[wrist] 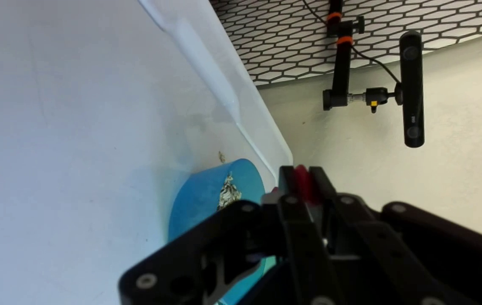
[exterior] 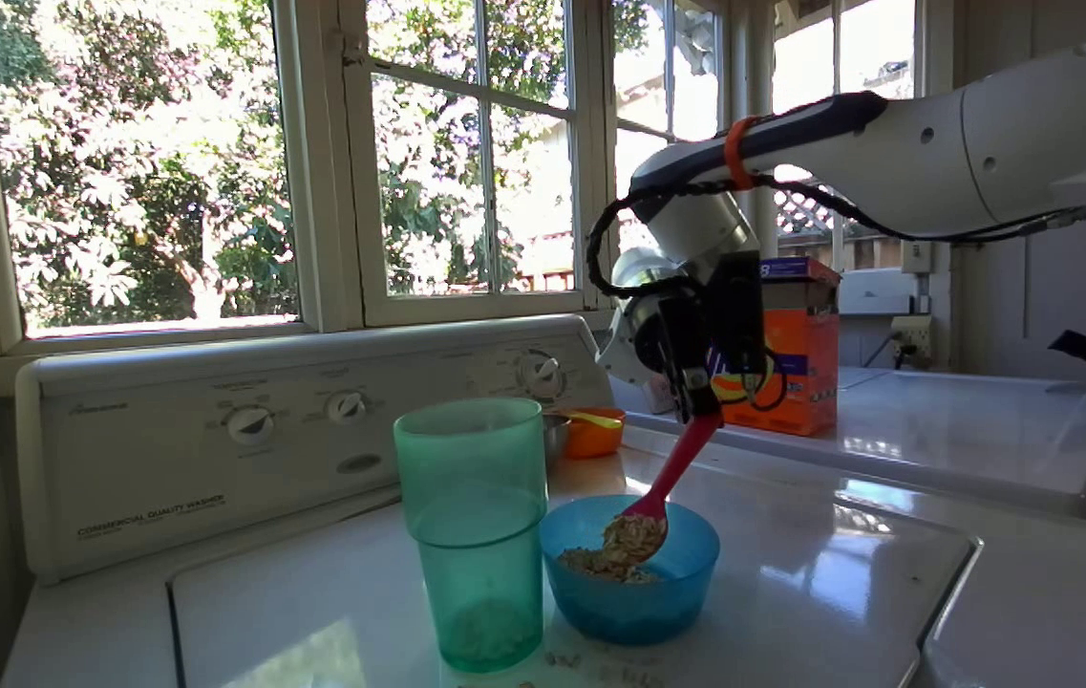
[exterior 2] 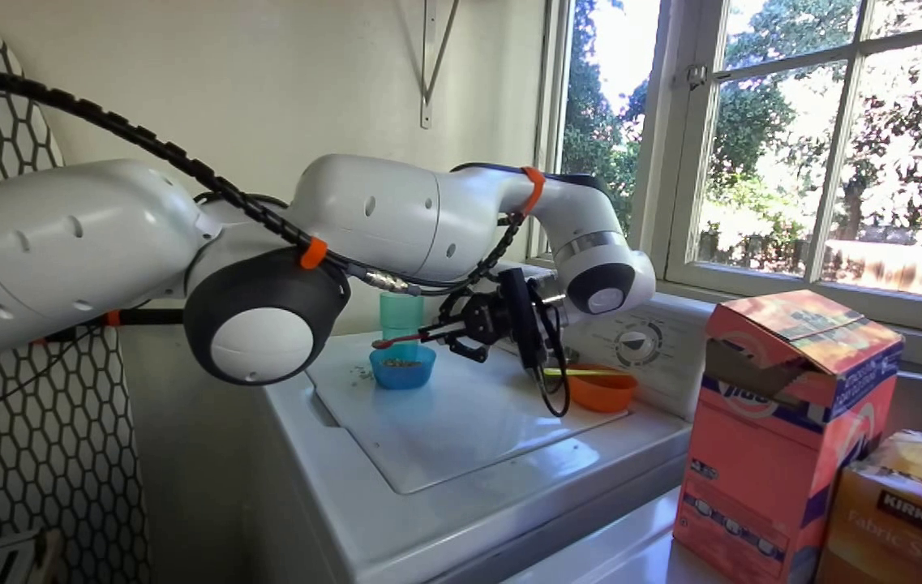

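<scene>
My gripper [exterior: 701, 409] is shut on the handle of a pinkish-red spoon [exterior: 686, 461]; in the wrist view the spoon handle [wrist: 304, 184] shows squeezed between both fingertips. The spoon slants down, its bowl heaped with oat flakes [exterior: 636, 537]. A round blue bowl [exterior: 643, 607] with more oats [wrist: 229, 194] in it sits below. In an exterior view the spoon head [exterior 2: 383, 344] appears higher than the rim of the blue bowl [exterior 2: 404, 377]. Right beside that bowl a tall translucent green cup [exterior: 473, 487] stands upright, with something pale at its bottom.
All this rests on a white washer lid [exterior: 819, 583], with loose flakes [exterior: 619, 674] by the bowl. An orange bowl [exterior 2: 602, 391] with a yellow utensil [exterior: 595, 419] stands near the control panel [exterior: 313, 440]. Detergent [exterior 2: 761, 454] and fabric softener [exterior 2: 906, 519] boxes stand nearby.
</scene>
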### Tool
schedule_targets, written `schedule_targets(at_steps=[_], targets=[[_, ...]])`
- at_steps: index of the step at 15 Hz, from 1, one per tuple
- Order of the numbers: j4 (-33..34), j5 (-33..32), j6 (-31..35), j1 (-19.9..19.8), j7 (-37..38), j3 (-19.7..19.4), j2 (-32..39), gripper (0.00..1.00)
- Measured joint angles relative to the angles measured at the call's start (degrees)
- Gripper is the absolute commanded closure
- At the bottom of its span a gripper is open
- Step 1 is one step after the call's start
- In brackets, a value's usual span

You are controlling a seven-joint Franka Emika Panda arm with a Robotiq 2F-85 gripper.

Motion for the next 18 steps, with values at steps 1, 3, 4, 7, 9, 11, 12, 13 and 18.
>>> schedule_targets(at_steps=[1, 3, 4, 7, 9, 11, 12, 13, 18], targets=[[-0.99, 0.0, 0.0, -0.66, -0.61, 0.32, -0.12, 0.97], [-2.12, 0.14, 0.0, -1.89, -1.82, 0.8, -0.19, 0.97], [-2.42, 0.23, 0.0, -2.42, -2.44, 1.1, -0.21, 0.97], [-3.12, 0.21, 0.0, -4.7, -3.22, 4.38, -0.29, 0.97], [-3.22, 0.26, 0.0, -6.24, -3.41, 6.85, -0.56, 0.97], [-3.21, 0.42, 0.0, -7.58, -3.4, 9.25, -1.07, 0.97], [-3.22, 0.43, 0.0, -8.14, -3.39, 10.44, -1.35, 0.97], [-3.23, 0.43, 0.0, -8.59, -3.33, 11.6, -1.63, 0.97], [-3.21, 0.43, 0.0, -9.23, -2.09, 16.15, -2.41, 0.97]])
